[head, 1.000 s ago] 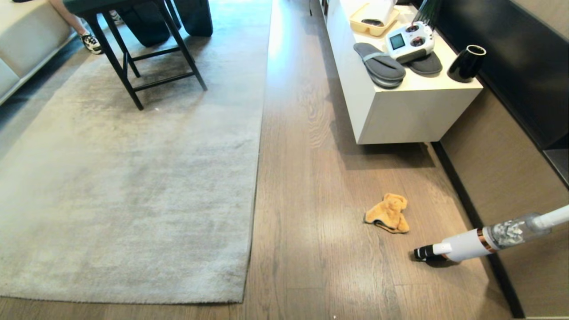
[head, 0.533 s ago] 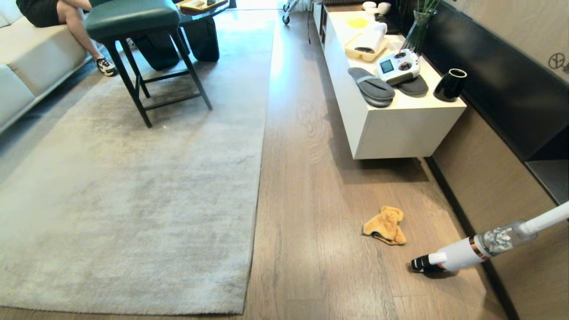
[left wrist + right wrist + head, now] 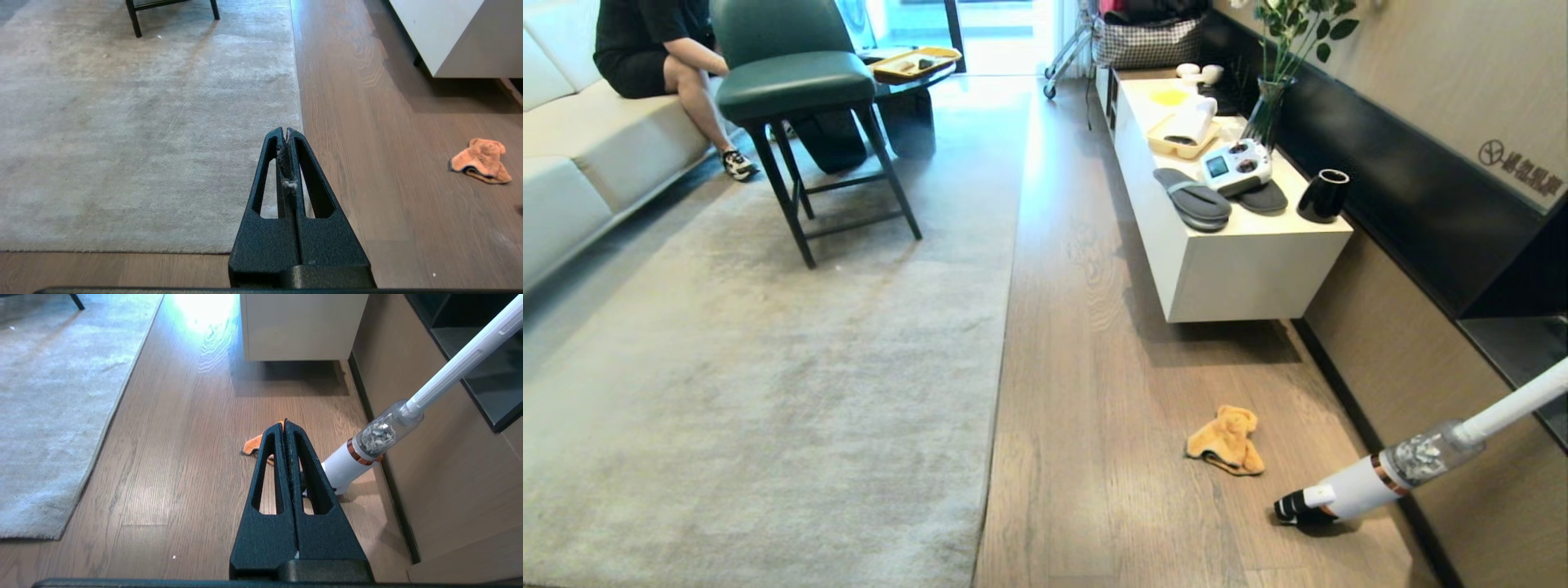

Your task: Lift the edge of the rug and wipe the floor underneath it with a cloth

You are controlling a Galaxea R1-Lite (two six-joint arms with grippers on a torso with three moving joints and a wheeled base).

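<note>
The large pale grey rug (image 3: 768, 392) lies flat on the left, and its straight rug edge (image 3: 1000, 367) runs along the brown plank floor (image 3: 1094, 351). A small fluffy orange cloth (image 3: 1227, 441) lies crumpled on the bare floor to the right of the rug. Neither gripper shows in the head view. My left gripper (image 3: 284, 130) is shut and empty, hanging over the rug edge (image 3: 297, 90), with the cloth (image 3: 480, 161) well off to its side. My right gripper (image 3: 284, 421) is also shut and empty above the floor; its fingers partly hide the cloth (image 3: 252, 444). The rug's corner (image 3: 61, 537) lies flat.
A white stick vacuum (image 3: 1364, 482) leans against the right wall, its head on the floor close to the cloth. A white low cabinet (image 3: 1241, 269) carries slippers, a remote and a black cup. A green chair (image 3: 796, 90) stands on the rug. A person (image 3: 654, 49) sits on the sofa.
The head view has tilted up: the whole scene slid down the picture, the rug's near edge left the view and more of the far room shows. Nothing on the floor moved.
</note>
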